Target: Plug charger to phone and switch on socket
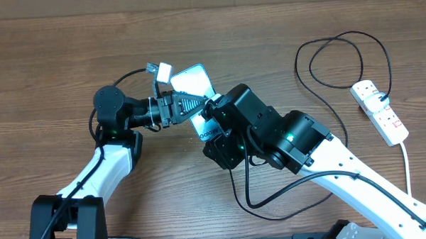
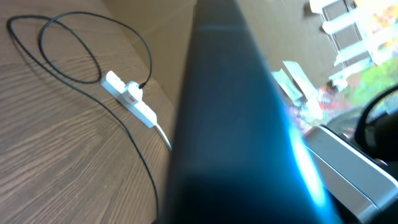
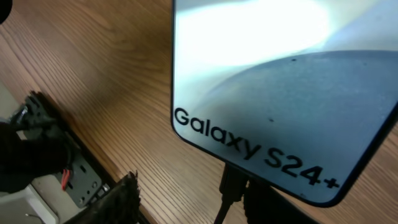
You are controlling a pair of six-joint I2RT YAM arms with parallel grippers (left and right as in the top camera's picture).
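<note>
the left claw (image 1: 197,104) was shut tight on the edge of the phone (image 1: 190,81) and held it up, tilted, over the middle of the table (image 1: 54,54). the charger (image 3: 231,185) was stuck into the bottom edge of the phone. the right claw (image 1: 211,111) was just beside that end, part way open, with nothing in it. the socket (image 1: 381,112) lay far off on the right side of the table.

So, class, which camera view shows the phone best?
Right wrist: the phone fills the view, its Galaxy S24+ lettering sharp, a black plug at its bottom edge. Overhead shows only part of the screen, the rest hidden. Left wrist shows just a dark, blurred edge.
</note>
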